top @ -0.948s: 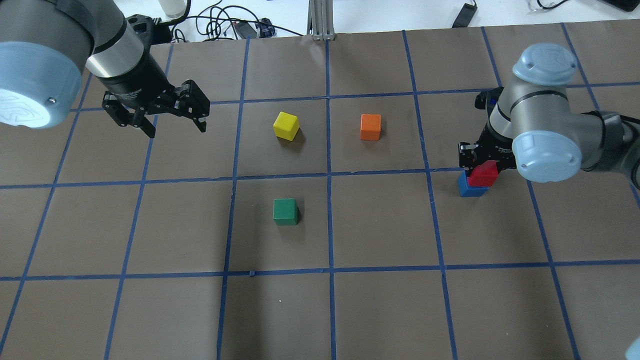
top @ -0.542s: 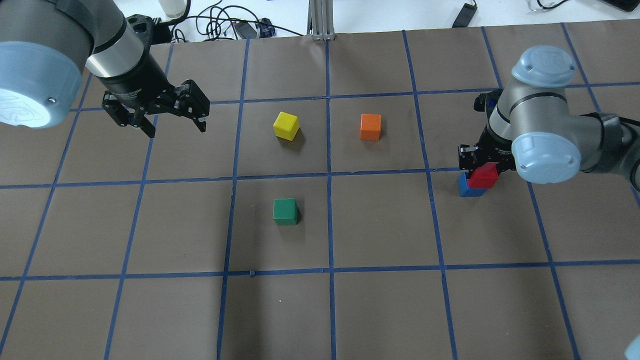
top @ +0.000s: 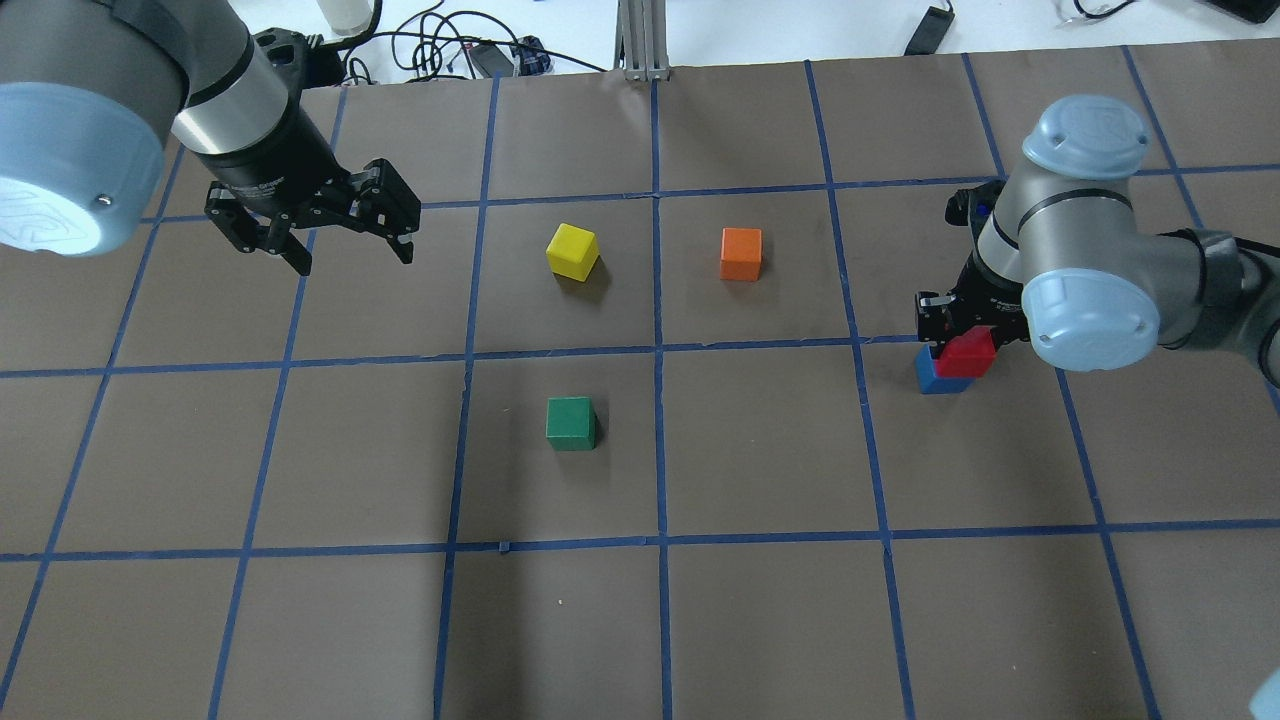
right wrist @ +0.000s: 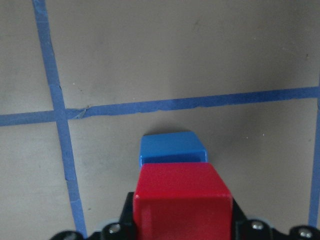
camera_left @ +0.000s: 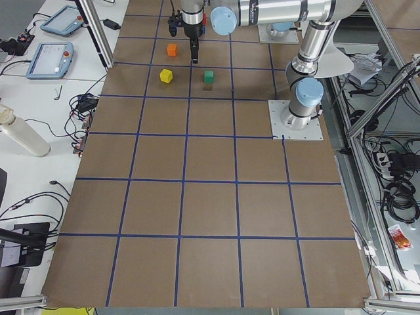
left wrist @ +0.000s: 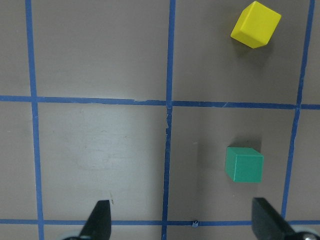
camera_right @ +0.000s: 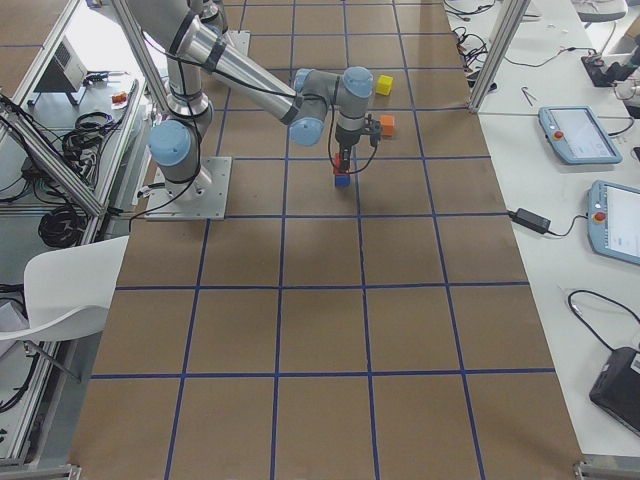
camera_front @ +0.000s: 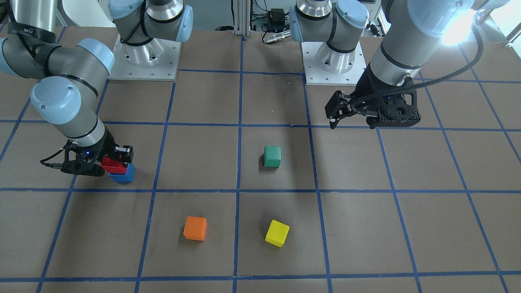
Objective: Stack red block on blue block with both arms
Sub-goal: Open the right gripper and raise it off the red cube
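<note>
The red block (top: 966, 353) is held in my right gripper (top: 963, 338), which is shut on it at the table's right side. It hangs low over the blue block (top: 930, 377), offset toward one side; I cannot tell whether the two touch. In the front-facing view the red block (camera_front: 110, 164) overlaps the top of the blue block (camera_front: 123, 175). The right wrist view shows the red block (right wrist: 182, 200) between the jaws and the blue block (right wrist: 172, 149) just beyond it. My left gripper (top: 353, 262) is open and empty, high over the far left; it also shows in the front-facing view (camera_front: 352, 123).
A yellow cube (top: 572, 250) and an orange cube (top: 741, 253) lie in the far middle squares. A green cube (top: 571, 423) lies nearer the middle. Cables (top: 470, 50) lie beyond the table's far edge.
My right arm has sunk slightly, bringing the red block a little lower onto the blue block. The left arm and the other cubes have not moved.
</note>
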